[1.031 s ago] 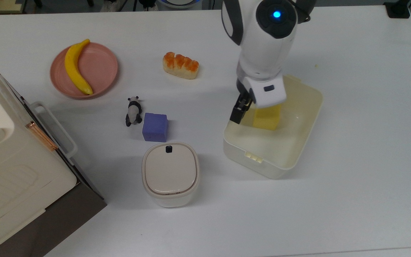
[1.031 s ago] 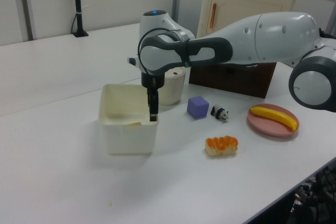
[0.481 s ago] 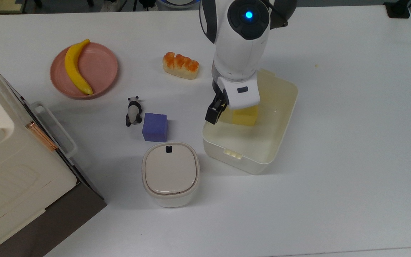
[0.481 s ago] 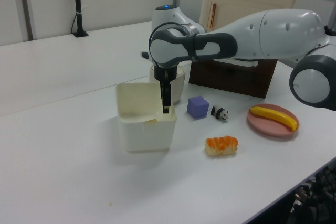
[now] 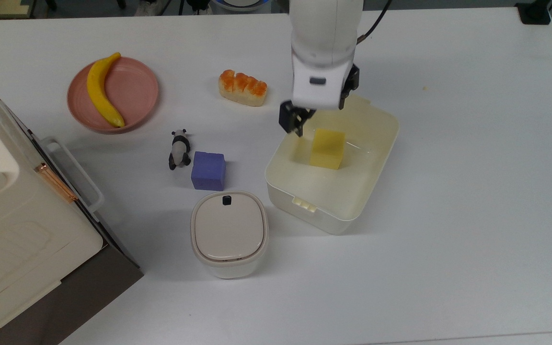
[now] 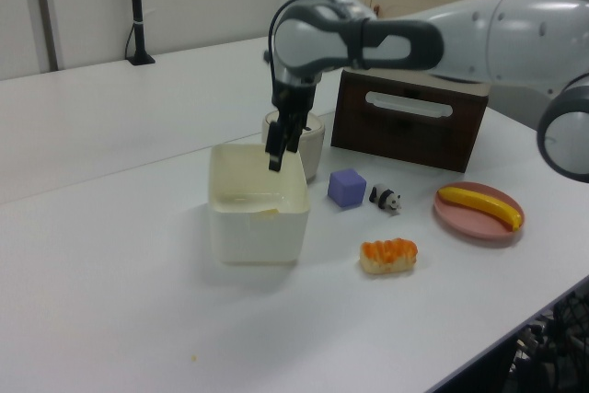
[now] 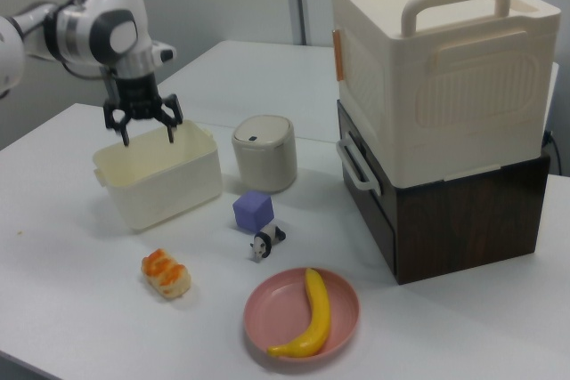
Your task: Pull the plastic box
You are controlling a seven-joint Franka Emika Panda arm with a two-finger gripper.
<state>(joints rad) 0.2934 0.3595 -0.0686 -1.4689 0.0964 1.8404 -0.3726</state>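
One arm reaches in from the top edge of the top view, its gripper (image 5: pixel 320 106) hanging with fingers spread wide, holding nothing, above the upper rim of the plastic box (image 5: pixel 352 211). In the right view the gripper (image 7: pixel 142 128) sits in the upper left of the frame, fingertips just over the box's far rim and clear of it. The plastic box (image 7: pixel 169 189) stands open on the white table (image 5: pixel 472 191), right of centre in the top view, with a yellow block (image 5: pixel 327 148) inside. At the box's left in the top view are a purple cube (image 5: pixel 208 170) and a lidded canister (image 5: pixel 229 233); a bread piece (image 5: pixel 242 87) lies at upper centre.
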